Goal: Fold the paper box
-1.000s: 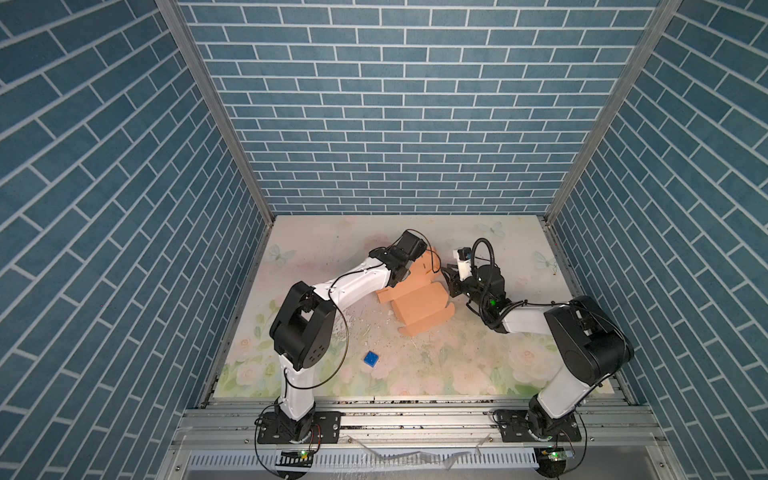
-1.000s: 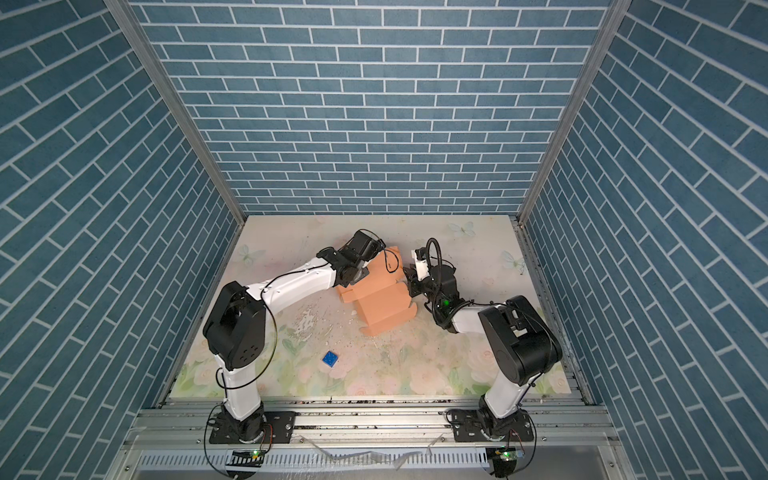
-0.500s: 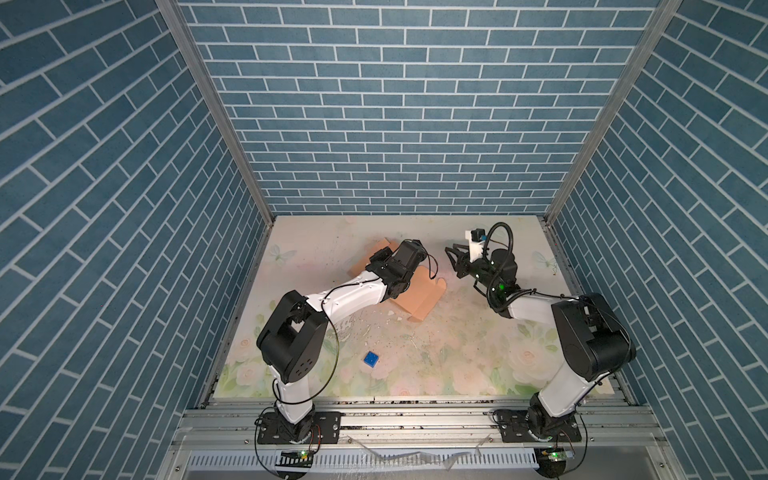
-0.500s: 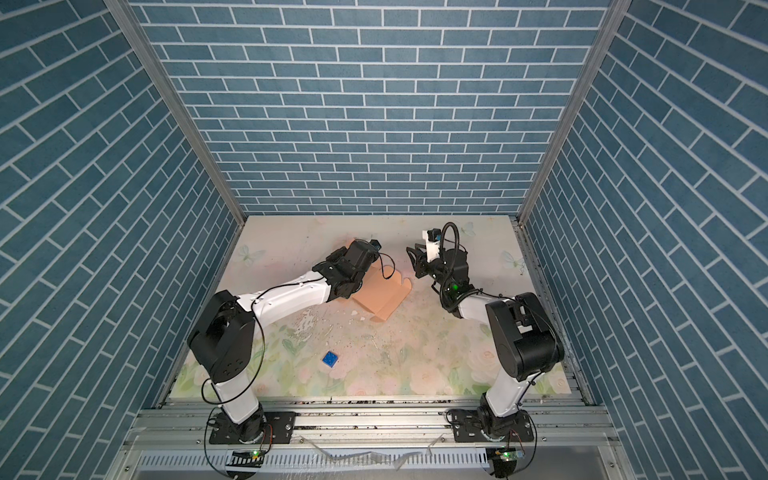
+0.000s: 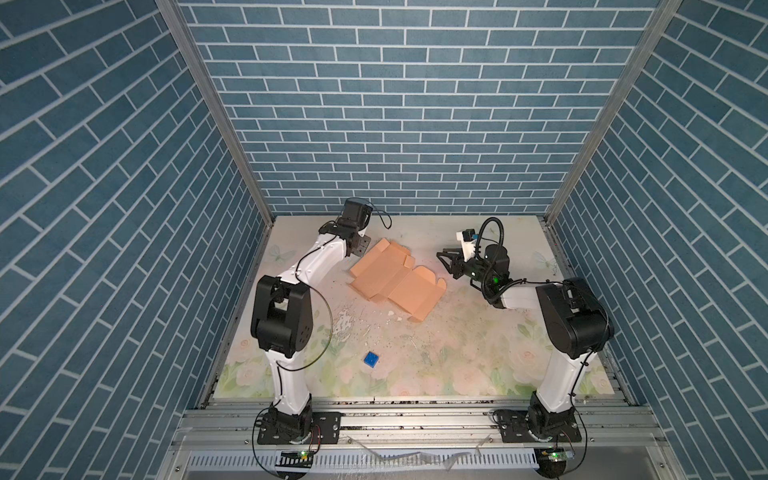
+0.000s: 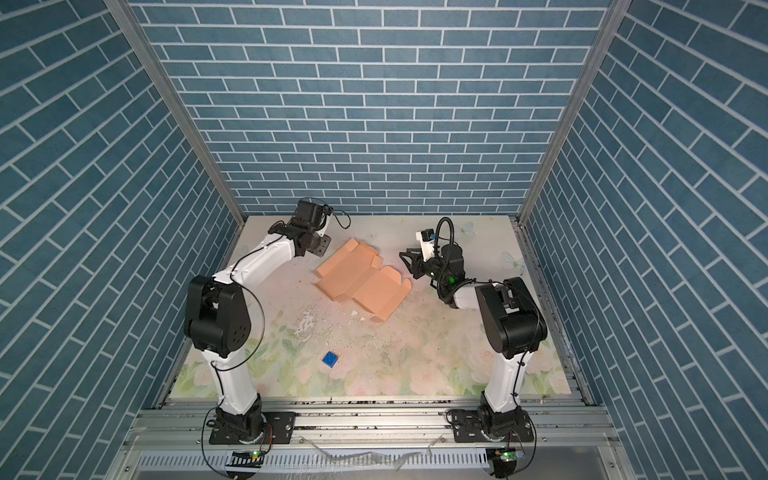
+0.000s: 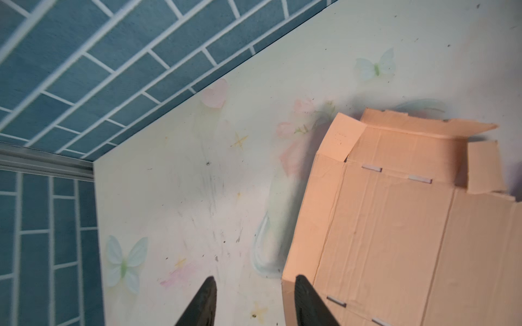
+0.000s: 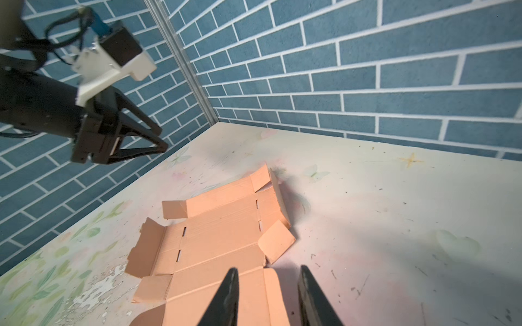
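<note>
1. Blue brick-patterned walls (image 5: pixel 395 104) enclose a floral-printed counter (image 5: pixel 457 345) on three sides.
2. Left fingers (image 7: pixel 309 307): spread apart with nothing between them. They hover above the counter at about 10 o'clock from the paper box (image 5: pixel 395 278), and the right wrist view shows them clear of it.
3. Right fingers (image 8: pixel 227 302): spread apart and empty. They hover at about 2 o'clock from the paper box, tips pointing toward it, without touching it.
4. Paper box: a peach-tan blank lying opened out on the counter, free of both arms. In both top views it sits just toward 12 o'clock from the counter's centre, with its long axis running from 10 to 4 o'clock. Several small edge flaps tilt upward, and narrow slots show along its creases.
5. Blue cube (image 5: pixel 370 359): on the counter at about 6 o'clock from the paper box, well apart from it.
6. Chipped white patch (image 5: pixel 345 324): worn print on the counter, between the paper box and the blue cube.
</note>
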Tool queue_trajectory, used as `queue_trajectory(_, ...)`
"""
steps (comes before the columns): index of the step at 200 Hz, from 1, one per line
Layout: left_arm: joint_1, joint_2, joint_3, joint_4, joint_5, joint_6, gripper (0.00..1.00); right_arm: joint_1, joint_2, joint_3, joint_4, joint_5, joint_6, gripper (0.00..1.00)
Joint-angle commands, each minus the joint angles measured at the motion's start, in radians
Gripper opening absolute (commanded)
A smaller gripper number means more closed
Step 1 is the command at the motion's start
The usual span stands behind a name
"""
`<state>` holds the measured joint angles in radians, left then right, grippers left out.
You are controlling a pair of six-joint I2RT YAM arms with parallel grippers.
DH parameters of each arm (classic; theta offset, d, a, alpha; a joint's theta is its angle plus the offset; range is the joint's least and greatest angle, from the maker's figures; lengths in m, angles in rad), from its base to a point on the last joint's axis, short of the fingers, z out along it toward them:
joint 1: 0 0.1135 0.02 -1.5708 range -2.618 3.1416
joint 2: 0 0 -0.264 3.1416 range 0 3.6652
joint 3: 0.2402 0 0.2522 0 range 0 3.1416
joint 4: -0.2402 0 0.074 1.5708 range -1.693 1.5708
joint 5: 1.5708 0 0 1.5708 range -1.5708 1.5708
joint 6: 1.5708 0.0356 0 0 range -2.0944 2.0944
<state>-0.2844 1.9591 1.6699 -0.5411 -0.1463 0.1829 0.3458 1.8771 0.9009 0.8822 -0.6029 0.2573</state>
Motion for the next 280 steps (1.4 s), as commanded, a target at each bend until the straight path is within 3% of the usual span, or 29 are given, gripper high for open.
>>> queue_trajectory(1, 0.051, 0.083, 0.054, -0.145, 0.215, -0.068, 0.50, 0.016, -0.012, 0.018, -0.032, -0.071, -0.018, 0.36)
queue_trajectory(61, 0.106, 0.255, 0.187, -0.282, 0.333, 0.046, 0.62, 0.034, -0.002, 0.043, -0.077, -0.105, -0.056, 0.37)
queue_trajectory(94, 0.135, 0.289, 0.195, -0.276, 0.472, 0.055, 0.63, 0.045, -0.002, 0.053, -0.104, -0.105, -0.078, 0.37)
queue_trajectory(127, 0.147, 0.329, 0.216, -0.296, 0.493, 0.056, 0.57, 0.054, -0.003, 0.058, -0.129, -0.098, -0.095, 0.37)
queue_trajectory(154, 0.151, 0.340, 0.214, -0.293, 0.493, 0.058, 0.43, 0.061, 0.000, 0.065, -0.141, -0.093, -0.103, 0.37)
queue_trajectory(192, 0.151, 0.346, 0.231, -0.298, 0.503, 0.061, 0.34, 0.068, 0.005, 0.072, -0.155, -0.087, -0.112, 0.37)
queue_trajectory(280, 0.149, 0.382, 0.273, -0.336, 0.492, 0.058, 0.37, 0.073, 0.010, 0.079, -0.162, -0.087, -0.114, 0.37)
